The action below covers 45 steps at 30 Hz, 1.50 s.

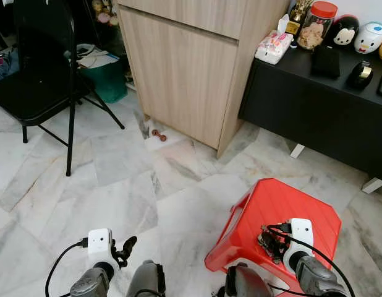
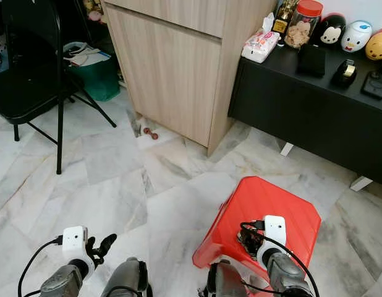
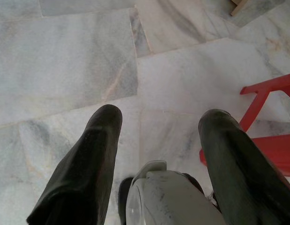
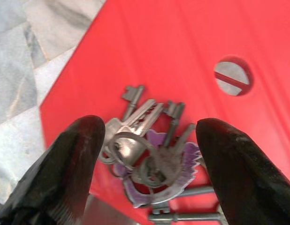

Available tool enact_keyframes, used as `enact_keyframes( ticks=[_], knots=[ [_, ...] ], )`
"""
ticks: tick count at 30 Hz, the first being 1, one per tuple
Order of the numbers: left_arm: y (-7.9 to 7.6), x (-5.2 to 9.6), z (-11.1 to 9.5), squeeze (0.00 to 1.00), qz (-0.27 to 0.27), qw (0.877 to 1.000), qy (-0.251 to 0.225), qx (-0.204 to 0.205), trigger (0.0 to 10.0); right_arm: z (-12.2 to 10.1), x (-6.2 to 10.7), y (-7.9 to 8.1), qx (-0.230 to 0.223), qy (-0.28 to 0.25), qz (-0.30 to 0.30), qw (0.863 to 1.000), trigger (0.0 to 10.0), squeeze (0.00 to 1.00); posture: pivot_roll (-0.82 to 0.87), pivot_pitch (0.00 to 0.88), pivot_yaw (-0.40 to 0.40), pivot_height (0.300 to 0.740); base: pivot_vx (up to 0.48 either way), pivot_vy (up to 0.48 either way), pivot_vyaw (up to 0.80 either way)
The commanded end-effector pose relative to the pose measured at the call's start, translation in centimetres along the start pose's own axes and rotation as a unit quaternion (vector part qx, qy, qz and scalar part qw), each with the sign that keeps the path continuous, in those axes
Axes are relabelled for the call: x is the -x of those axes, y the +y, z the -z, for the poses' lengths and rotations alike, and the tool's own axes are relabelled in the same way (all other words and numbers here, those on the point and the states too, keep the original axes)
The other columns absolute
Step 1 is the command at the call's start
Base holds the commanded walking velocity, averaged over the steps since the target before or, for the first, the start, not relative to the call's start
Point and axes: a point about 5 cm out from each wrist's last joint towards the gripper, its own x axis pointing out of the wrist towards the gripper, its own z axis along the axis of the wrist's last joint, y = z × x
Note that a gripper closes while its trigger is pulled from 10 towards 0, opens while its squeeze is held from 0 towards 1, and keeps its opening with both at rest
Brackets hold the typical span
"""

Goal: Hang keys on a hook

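The right gripper (image 4: pixel 147 140) hovers wide open with the keys (image 4: pixel 149 157) lying between its jaws on the red stool (image 4: pixel 182 51), while the left gripper (image 3: pixel 159 136) hangs open, empty, over the floor (image 3: pixel 65 61).

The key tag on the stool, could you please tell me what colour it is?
Purple; the tag shows best in the right wrist view, under the keys.
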Motion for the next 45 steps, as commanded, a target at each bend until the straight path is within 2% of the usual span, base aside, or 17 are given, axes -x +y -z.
enact_keyframes(
  ticks=[1,12,17,23,34,35,36,37,38,41,42,45],
  knots=[
    [0.5,0.6,1.1,0.0,-0.003,1.0,0.018,0.001,10.0,0.7,0.2,-0.1,-0.006,0.008,0.0,1.0,10.0,0.0,0.14,0.207,-0.029,0.646,0.0,0.0,0.0],
    [0.6,0.6,1.0,0.0,-0.004,1.0,0.019,0.0,10.0,0.9,0.1,0.3,-0.008,0.027,-0.032,0.999,10.0,0.0,0.14,0.207,-0.029,0.646,0.0,0.0,0.0],
    [0.2,0.5,1.1,0.0,-0.002,1.0,0.02,0.0,10.0,1.8,0.3,0.6,0.001,0.056,-0.05,0.997,10.0,0.0,0.14,0.207,-0.029,0.646,0.0,0.0,0.0],
    [0.0,0.5,1.2,0.0,-0.002,1.0,0.021,0.0,10.0,1.6,0.3,0.6,-0.005,0.047,-0.054,0.997,10.0,0.0,0.14,0.208,-0.028,0.646,0.0,0.0,0.0],
    [0.3,0.6,1.2,0.0,-0.005,1.0,0.022,-0.001,10.0,-0.2,0.0,0.6,-0.018,0.0,-0.066,0.998,10.0,0.0,0.14,0.207,-0.029,0.646,0.0,0.0,0.0],
    [0.4,0.6,1.2,0.0,-0.006,1.0,0.022,-0.001,10.0,-0.2,0.0,0.6,-0.016,0.0,-0.066,0.998,7.5,0.0,0.14,0.207,-0.029,0.646,0.0,0.0,0.0],
    [0.4,0.6,1.2,0.0,-0.006,1.0,0.023,-0.001,10.0,-0.2,0.0,0.6,-0.016,0.0,-0.066,0.998,1.1,0.0,0.14,0.207,-0.029,0.646,0.0,0.0,0.0],
    [0.4,0.6,1.2,0.0,-0.006,1.0,0.023,-0.001,10.0,-0.2,0.0,0.6,-0.016,0.0,-0.066,0.998,1.1,0.0,0.14,0.207,-0.029,0.646,0.0,0.0,0.0],
    [0.5,0.6,1.2,0.0,-0.007,1.0,0.024,-0.001,10.0,-0.2,0.0,0.6,-0.016,0.001,-0.066,0.998,0.0,0.0,0.14,0.207,-0.029,0.646,0.0,0.0,0.0],
    [0.6,0.7,1.3,0.0,-0.008,1.0,0.025,0.0,10.0,-0.1,0.0,0.6,-0.016,0.001,-0.066,0.998,0.0,0.0,0.14,0.207,-0.029,0.646,0.0,0.0,0.0],
    [0.6,0.7,1.3,0.0,-0.008,1.0,0.025,0.0,10.0,-0.1,0.0,0.6,-0.015,0.002,-0.066,0.998,10.0,0.0,0.14,0.207,-0.029,0.646,0.0,0.0,0.0],
    [0.7,0.7,1.3,0.0,-0.009,1.0,0.027,0.0,10.0,0.0,0.1,0.4,-0.012,0.008,-0.056,0.998,10.0,0.0,0.14,0.208,-0.029,0.646,0.0,0.0,0.0]
  ],
)
